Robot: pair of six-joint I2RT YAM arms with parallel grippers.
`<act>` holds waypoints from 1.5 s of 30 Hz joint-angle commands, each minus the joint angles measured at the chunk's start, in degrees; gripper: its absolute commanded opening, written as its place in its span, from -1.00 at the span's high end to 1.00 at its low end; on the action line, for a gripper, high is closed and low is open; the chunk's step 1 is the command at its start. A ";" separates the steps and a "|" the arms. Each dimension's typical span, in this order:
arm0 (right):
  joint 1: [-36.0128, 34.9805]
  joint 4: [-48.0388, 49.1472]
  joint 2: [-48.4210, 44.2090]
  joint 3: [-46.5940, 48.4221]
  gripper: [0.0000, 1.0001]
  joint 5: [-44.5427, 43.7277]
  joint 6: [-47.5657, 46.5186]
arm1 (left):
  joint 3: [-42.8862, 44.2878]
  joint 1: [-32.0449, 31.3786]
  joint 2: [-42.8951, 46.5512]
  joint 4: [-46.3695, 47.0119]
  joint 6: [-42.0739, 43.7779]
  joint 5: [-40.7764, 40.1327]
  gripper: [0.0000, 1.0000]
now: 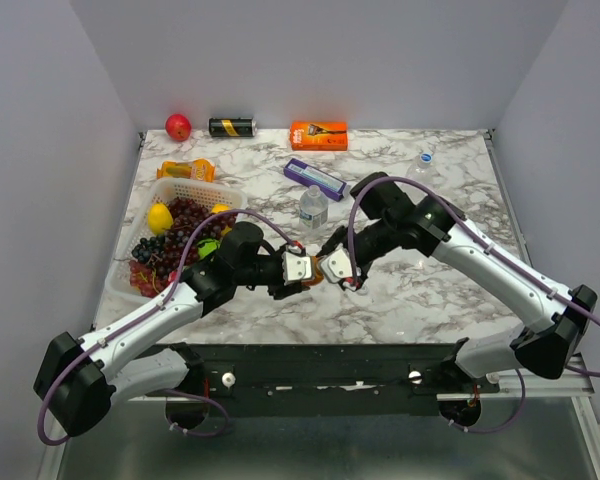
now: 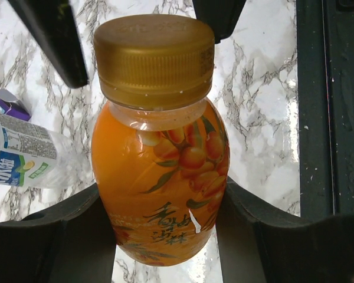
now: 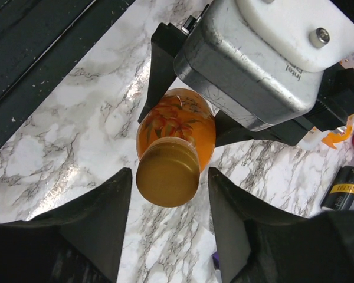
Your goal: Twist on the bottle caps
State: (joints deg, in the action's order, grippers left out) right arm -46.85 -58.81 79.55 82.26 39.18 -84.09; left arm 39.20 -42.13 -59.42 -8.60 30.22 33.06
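Left pincer (image 2: 165,227): pinching the orange bottle (image 2: 159,171) around its body.
Orange bottle: mid-bench (image 1: 420,290), toward the 6 o'clock edge.
Orange cap (image 2: 154,59): sitting on the bottle's neck.
Right pincer (image 3: 169,177): spread, fingers flanking the cap, apart from it.
Clear bottle (image 1: 313,207): upright at the orange bottle's 12 o'clock.

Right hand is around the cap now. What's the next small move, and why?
Probably close the right hand onto the gold cap: its fingers flank it with small gaps, while the left hand grips the orange bottle. Then twist.
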 commanded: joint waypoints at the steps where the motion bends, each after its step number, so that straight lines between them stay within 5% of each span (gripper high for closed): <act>1: -0.52 -1.13 0.52 2.11 -0.16 -0.86 -1.34 | 1.32 -0.32 0.36 2.01 0.54 1.40 1.00; 8: -0.52 -0.87 2.45 4.48 0.43 -0.68 3.84 | 0.61 -0.32 0.79 3.85 -0.51 0.00 1.00; 16: 0.70 0.71 16.75 18.80 0.81 0.29 47.05 | -2.64 -0.41 1.85 23.61 -21.74 -23.01 1.00; 19: 2.81 1.14 20.37 23.12 0.99 0.73 62.96 | -1.32 -1.11 1.15 24.51 -28.69 -35.89 1.00; 23: 5.09 2.82 22.66 23.30 0.99 2.39 78.96 | 1.05 -1.55 -1.30 21.71 -37.39 -49.44 1.00; 25: 7.02 3.87 24.68 21.64 0.99 7.12 90.04 | 2.54 -1.64 -2.19 18.55 -40.66 -52.82 1.00; 27: 7.12 5.19 25.39 21.89 0.99 8.98 89.30 | 2.64 -1.38 -2.55 17.57 -42.43 -50.65 1.00; 28: 7.30 5.71 25.83 23.46 0.96 9.42 89.28 | 2.29 -1.38 -2.28 17.30 -42.87 -49.68 1.00; 32: 10.20 9.94 25.48 29.88 0.09 7.42 87.71 | 0.71 -0.85 -0.79 15.72 -45.33 -44.49 1.00; 36: 11.08 11.34 24.78 31.65 -0.40 5.20 84.71 | -1.75 0.64 0.35 17.39 -47.62 -34.42 1.00; 41: 11.17 13.80 22.58 26.91 -0.66 5.73 85.94 | -2.99 1.00 0.62 21.25 -48.41 -28.23 1.00; 45: 11.08 15.03 22.32 24.79 -0.67 5.47 86.99 | -2.64 0.91 0.53 22.31 -46.74 -26.03 1.00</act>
State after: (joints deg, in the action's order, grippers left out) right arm -35.77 -45.21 102.83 108.95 43.38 1.08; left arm 36.99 -41.25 -59.72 9.56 -16.40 1.69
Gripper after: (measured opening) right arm 0.831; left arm 0.641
